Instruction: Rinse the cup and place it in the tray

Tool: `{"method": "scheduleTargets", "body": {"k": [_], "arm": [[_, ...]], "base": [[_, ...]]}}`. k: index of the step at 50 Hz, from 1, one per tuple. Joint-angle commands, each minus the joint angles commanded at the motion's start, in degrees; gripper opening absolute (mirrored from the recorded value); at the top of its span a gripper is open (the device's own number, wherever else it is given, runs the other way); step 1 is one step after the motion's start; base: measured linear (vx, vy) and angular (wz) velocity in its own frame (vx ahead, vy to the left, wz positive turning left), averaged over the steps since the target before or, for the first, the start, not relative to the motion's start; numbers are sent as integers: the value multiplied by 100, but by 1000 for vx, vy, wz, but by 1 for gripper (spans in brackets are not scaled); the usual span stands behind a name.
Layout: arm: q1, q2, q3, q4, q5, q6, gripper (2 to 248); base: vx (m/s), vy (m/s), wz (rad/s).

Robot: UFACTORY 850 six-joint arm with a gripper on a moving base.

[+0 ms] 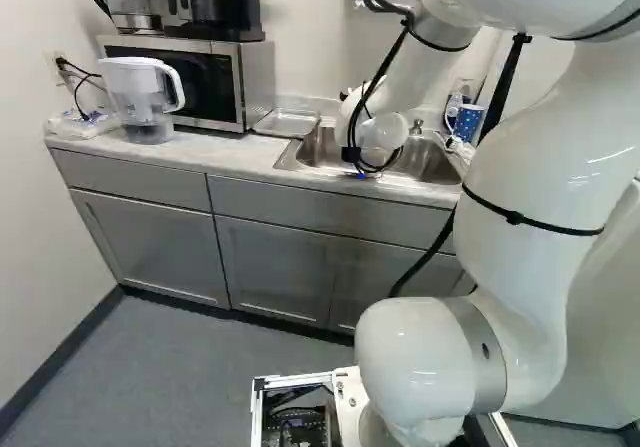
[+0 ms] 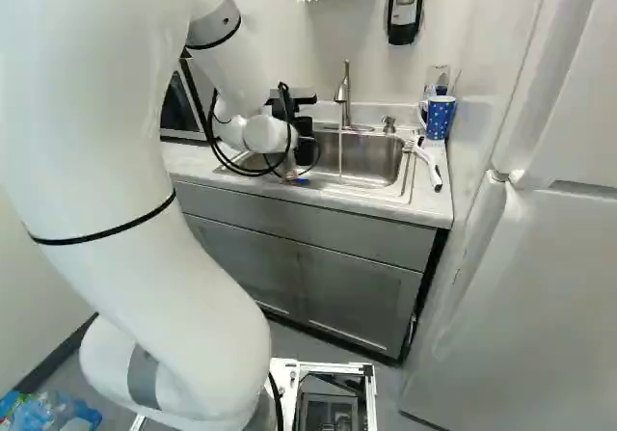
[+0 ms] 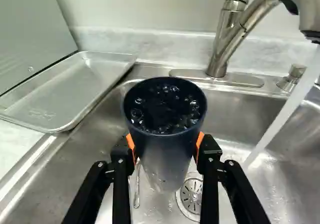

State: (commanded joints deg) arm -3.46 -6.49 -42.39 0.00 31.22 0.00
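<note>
In the left base view, the arm (image 1: 520, 187) is reaching out over the sink (image 1: 438, 163), and the tray (image 1: 288, 123) is lying on the counter (image 1: 235, 153) between the sink and the microwave (image 1: 240, 82). A water pitcher (image 1: 140, 97) is standing in front of the microwave.

In the right base view, the gripper (image 2: 303, 127) is showing only as dark parts behind the wrist, probably above the basin, though the arm is covering much of it. Water is running from the faucet (image 2: 343, 94), and a spotted blue mug (image 2: 440, 116) is standing on the counter past the sink.

In the wrist view, the gripper is clasping the dark blue cup (image 3: 167, 149) from two sides, its orange pads (image 3: 199, 145) pressing on the wall. The cup is being held mouth up over the sink, near the drain (image 3: 191, 196), with bubbly water filling it close to the rim. The stream (image 3: 285, 111) is falling beside the cup, well apart from it.
</note>
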Motion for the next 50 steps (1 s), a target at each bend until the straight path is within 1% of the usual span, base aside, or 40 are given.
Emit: {"method": "scheduleTargets", "body": {"k": [5, 11, 50], "arm": [[76, 43, -14, 0, 0, 0, 125], [122, 91, -41, 0, 0, 0, 125], [173, 514, -111, 0, 0, 0, 125]], "base": [[0, 0, 0], [0, 0, 0], [0, 0, 0]]}}
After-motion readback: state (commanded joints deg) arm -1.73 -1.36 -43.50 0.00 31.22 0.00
